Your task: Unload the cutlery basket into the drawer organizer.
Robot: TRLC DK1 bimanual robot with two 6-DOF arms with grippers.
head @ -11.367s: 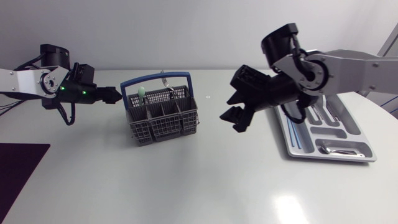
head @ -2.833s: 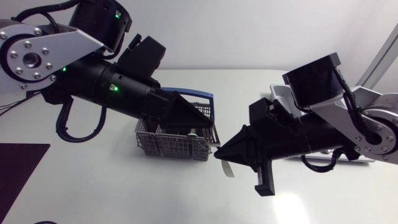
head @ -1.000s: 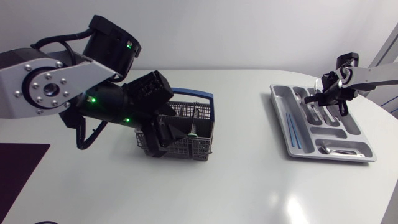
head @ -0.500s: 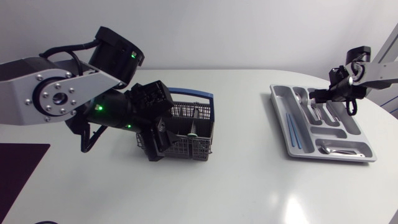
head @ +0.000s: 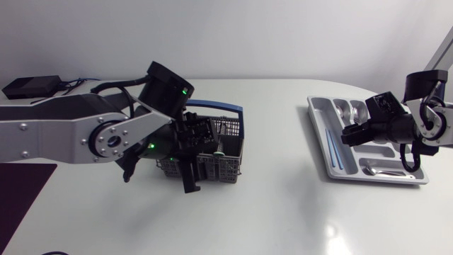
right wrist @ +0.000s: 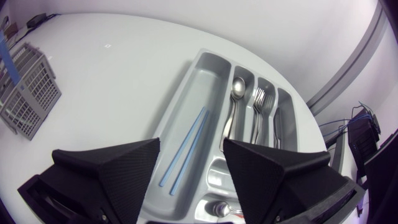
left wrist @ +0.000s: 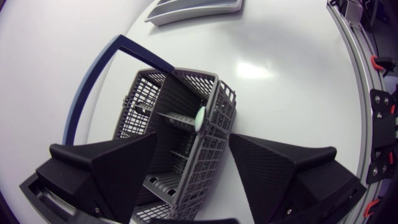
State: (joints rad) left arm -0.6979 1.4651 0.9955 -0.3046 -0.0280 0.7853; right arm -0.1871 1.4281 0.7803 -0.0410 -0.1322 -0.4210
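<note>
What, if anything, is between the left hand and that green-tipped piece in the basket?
Nothing visible. The open left hand hangs above the cutlery basket, whose mesh wall runs below its fingers; the green-tipped piece stands just inside that wall, uncovered.

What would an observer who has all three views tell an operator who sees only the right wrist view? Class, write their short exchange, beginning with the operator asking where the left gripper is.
Operator: Where is the left gripper?
Observer: The left gripper is above the cutlery basket, fingers open, with nothing between them.
Operator: Is there anything inside the basket?
Observer: Yes. The left wrist view shows one pale green-tipped piece standing inside it.
</note>
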